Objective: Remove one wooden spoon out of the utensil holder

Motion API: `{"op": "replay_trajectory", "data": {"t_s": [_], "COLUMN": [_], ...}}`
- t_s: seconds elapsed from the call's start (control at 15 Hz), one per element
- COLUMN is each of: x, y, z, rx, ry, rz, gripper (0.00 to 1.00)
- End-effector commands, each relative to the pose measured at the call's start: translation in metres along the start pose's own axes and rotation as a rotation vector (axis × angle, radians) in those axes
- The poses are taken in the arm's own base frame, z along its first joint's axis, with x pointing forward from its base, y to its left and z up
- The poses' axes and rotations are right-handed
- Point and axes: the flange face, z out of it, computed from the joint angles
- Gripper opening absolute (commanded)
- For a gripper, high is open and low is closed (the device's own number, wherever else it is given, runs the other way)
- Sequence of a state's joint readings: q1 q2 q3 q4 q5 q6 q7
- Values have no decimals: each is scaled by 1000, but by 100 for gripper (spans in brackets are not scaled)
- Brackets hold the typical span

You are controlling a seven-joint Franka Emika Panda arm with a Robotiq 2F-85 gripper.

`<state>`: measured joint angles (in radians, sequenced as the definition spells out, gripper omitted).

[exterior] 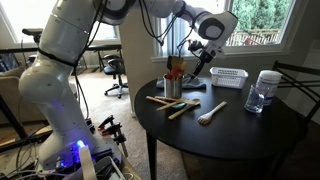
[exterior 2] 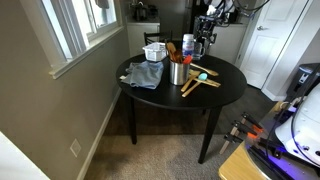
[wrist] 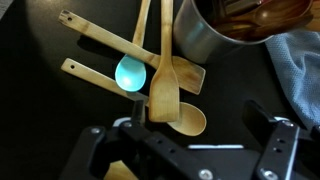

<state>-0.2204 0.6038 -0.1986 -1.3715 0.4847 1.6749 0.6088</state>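
The utensil holder (exterior: 173,88) is a silvery metal cup on the round black table, with wooden utensils standing in it. It also shows in an exterior view (exterior 2: 178,72) and at the top right of the wrist view (wrist: 200,35). My gripper (exterior: 197,55) hangs above the table beside the holder, and also shows in an exterior view (exterior 2: 205,40). In the wrist view its jaws (wrist: 185,140) are wide apart and empty. Below them lie a wooden spoon (wrist: 182,120), two wooden spatulas and a light blue spoon (wrist: 130,72).
A white slatted basket (exterior: 228,77) and a clear white-lidded jar (exterior: 265,90) stand on the table's far side. A pale wooden spoon (exterior: 212,112) lies near the middle. A blue-grey cloth (exterior 2: 145,75) lies next to the holder. A window and an office chair are behind.
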Motion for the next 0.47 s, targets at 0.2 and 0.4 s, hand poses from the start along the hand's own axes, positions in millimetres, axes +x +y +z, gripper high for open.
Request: {"op": "replay_trajectory", "data": {"t_s": [0.2, 0.4], "x": [-6, -6], "y": [-3, -3], "z": [-9, -9], "rx": [-9, -9], "ry": [21, 21], "rz": [-8, -8], "gripper": [100, 100]}}
